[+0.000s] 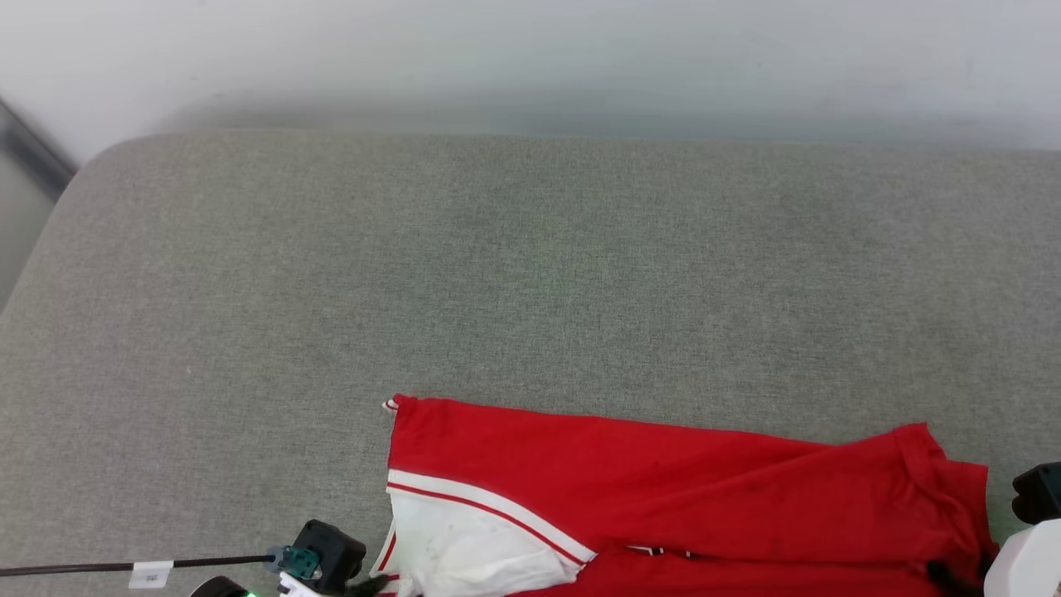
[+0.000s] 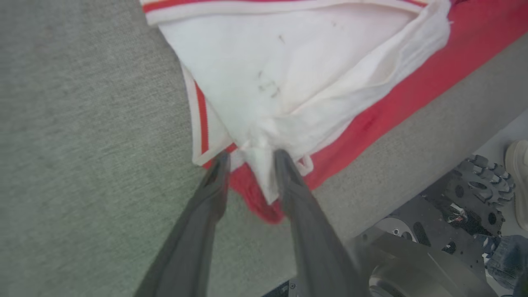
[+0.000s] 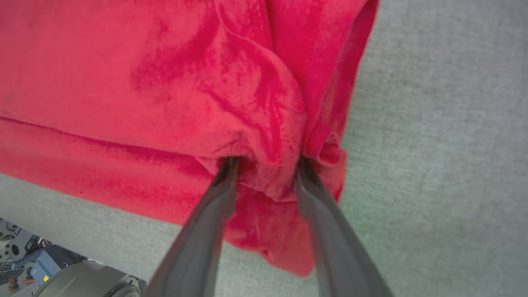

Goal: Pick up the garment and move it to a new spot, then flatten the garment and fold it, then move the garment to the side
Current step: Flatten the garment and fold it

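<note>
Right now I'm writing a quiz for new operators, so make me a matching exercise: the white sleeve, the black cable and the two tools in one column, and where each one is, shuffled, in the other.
Column one:
1. white sleeve
2. black cable
3. left tool
4. right tool

Column two:
A. at the bunched red end of the garment
B. lower left of the head view, carrying a white tag
C. bordered by red-white striped trim
D. at the sleeve's bunched white corner

Pairs: 1-C; 2-B; 3-D; 4-A.
</note>
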Available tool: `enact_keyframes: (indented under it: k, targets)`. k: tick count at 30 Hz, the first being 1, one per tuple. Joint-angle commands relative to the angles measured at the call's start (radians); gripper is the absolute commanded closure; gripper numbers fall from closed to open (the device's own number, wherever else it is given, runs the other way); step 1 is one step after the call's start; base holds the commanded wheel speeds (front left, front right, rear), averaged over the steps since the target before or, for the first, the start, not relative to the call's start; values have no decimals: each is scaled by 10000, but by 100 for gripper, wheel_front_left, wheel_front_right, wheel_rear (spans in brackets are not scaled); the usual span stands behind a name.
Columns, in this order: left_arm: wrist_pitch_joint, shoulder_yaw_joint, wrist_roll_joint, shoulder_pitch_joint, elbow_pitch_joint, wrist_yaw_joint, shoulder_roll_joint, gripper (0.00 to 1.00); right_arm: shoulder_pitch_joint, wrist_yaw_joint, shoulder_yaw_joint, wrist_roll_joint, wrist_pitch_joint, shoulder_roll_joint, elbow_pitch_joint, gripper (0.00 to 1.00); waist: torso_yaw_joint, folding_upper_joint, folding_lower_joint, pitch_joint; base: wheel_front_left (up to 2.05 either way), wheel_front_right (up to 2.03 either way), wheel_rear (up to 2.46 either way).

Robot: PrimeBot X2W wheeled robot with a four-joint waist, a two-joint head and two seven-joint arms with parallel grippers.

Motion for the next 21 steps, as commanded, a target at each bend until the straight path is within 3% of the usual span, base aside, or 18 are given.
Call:
enact_keyframes:
  k: [1, 11, 16, 21]
  targets:
    - [-89, -9, 51, -57, 81, -55, -69, 0, 22, -15, 64, 60, -21, 44, 170, 0, -23, -1, 0, -98, 0, 0, 0]
    - [-1914, 917, 130, 65, -339, 460, -167, 0, 301, -9, -469, 575, 235, -129, -963, 0, -172, -1, 0, -810, 0, 0, 0]
    - [-3350, 1799, -53, 367, -700, 1130, -431, 0, 602, -9, -1537, 550, 856, 483, -1745, 0, -204, -1, 0, -929, 0, 0, 0]
    - [-4597, 2509, 542, 616, -699, 1720, -837, 0, 718, -9, -2608, 226, 1210, 1471, -2054, 0, -160, -1, 0, -919, 0, 0, 0]
